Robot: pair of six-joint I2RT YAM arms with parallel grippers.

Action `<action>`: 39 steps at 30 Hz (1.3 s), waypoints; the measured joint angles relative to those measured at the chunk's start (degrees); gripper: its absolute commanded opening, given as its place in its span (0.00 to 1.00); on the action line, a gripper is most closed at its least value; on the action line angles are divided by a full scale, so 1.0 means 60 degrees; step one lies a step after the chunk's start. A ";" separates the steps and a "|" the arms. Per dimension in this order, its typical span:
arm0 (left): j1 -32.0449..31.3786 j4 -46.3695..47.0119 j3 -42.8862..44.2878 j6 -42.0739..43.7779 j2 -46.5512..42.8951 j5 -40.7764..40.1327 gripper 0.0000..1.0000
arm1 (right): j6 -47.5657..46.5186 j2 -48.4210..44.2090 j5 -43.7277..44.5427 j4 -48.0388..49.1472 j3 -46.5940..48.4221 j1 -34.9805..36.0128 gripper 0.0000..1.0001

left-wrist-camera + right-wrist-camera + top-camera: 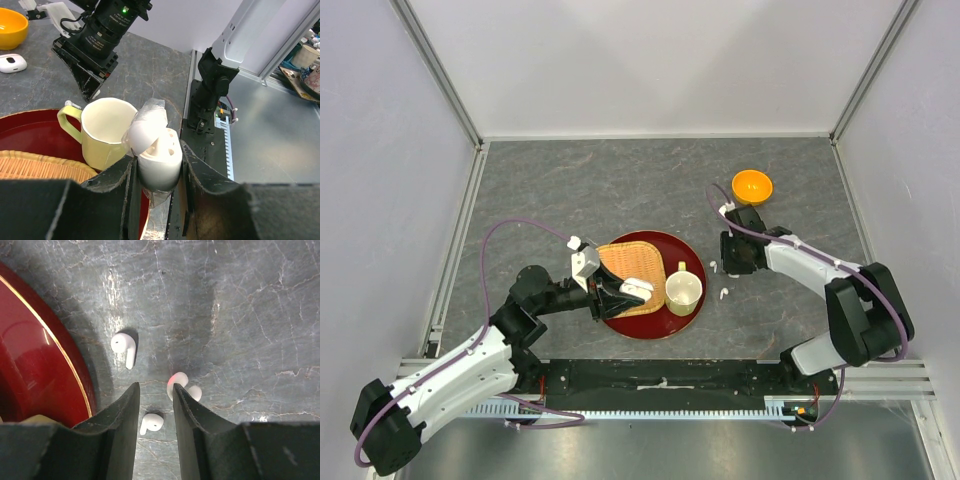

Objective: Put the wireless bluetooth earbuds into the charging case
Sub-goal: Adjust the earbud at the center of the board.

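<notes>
My left gripper (617, 297) is shut on the white charging case (159, 159), holding it upright over the red tray. The case's lid stands open and its sockets show. My right gripper (154, 390) hangs open just above the grey table, right of the tray. One small white earbud (152, 422) lies on the table between its fingers. A second earbud (182, 384), with a red glow on it, sits against the right fingertip (176, 391). A third earbud (125, 347) lies further ahead, near the tray's rim. From above, earbuds (723, 294) show as white specks.
The round red tray (650, 330) carries a woven mat (630, 262) and a cream cup (683, 290). An orange bowl (752, 185) stands at the back right, with another white case (11, 62) beside it. A tiny white earbud (72, 104) lies behind the cup's handle.
</notes>
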 measured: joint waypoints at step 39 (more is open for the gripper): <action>0.0000 -0.0284 0.0036 0.0004 0.0131 -0.0157 0.02 | -0.0415 -0.0004 -0.0127 0.0098 0.0718 -0.1319 0.38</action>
